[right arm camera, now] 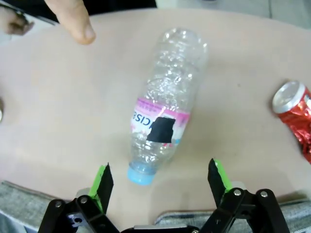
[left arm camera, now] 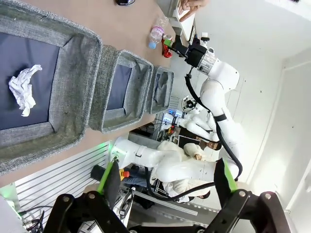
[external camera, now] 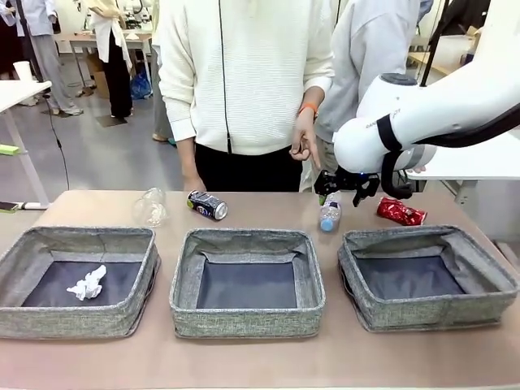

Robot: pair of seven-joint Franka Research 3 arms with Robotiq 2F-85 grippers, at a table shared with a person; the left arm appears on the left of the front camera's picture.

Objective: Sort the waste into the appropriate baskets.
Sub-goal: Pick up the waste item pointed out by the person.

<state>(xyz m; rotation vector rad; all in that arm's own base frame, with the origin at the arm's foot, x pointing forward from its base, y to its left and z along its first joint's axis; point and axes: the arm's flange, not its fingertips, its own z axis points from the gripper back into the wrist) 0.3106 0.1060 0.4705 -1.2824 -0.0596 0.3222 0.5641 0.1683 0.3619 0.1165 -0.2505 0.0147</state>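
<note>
My right gripper (external camera: pixel 345 184) hangs open just above the clear plastic bottle with the pink label (external camera: pixel 329 215), which lies on the table behind the baskets. In the right wrist view the bottle (right arm camera: pixel 165 107) lies with its blue cap between the open gripper (right arm camera: pixel 160 178) tips. A crushed red can (external camera: pixel 400 212) lies to its right. A dark blue can (external camera: pixel 207 205) and a crushed clear bottle (external camera: pixel 150 207) lie farther left. A crumpled white tissue (external camera: pixel 88 284) sits in the left basket (external camera: pixel 81 236). The middle basket (external camera: pixel 244 237) and right basket (external camera: pixel 406 236) hold nothing. My left gripper (left arm camera: pixel 165 179) is open, high beside the table.
A person stands at the far edge, one hand (external camera: pixel 305 146) hanging near my right gripper, a finger (right arm camera: pixel 73 19) pointing down close to the bottle. The right basket's rim (right arm camera: pixel 19 204) lies just below my right gripper.
</note>
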